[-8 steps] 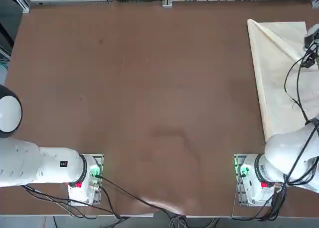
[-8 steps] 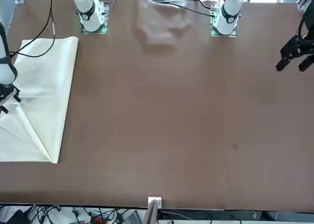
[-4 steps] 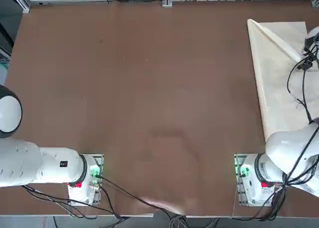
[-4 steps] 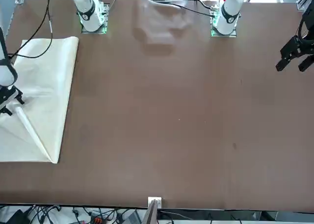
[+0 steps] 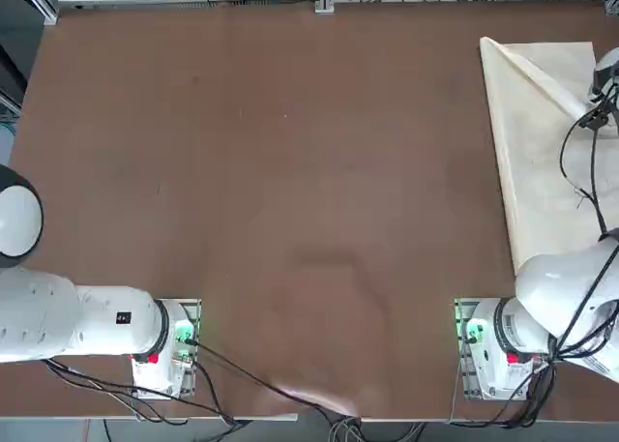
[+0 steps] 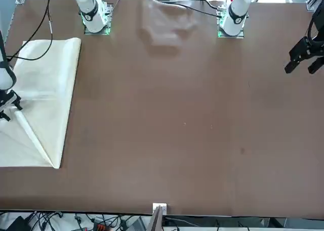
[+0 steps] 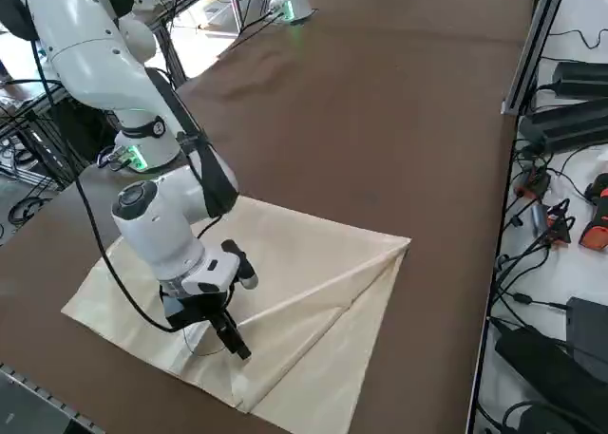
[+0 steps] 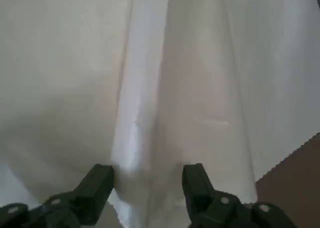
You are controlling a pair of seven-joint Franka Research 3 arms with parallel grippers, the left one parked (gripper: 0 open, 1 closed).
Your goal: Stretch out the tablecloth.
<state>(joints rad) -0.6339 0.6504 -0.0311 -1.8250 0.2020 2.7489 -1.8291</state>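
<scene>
Right gripper astride tablecloth fold — fingers apart

Even overhead light, soft shadows; wrist view blurred close-up.

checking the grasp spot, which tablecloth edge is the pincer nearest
The folded-over diagonal edge of the tablecloth. The right pincer sits right at it, unlike the flat outer borders.

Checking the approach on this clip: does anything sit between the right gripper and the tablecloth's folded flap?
Nothing visible does. The right gripper is down at the tablecloth, its fingers straddling the raised fold with only cloth between them.
</scene>
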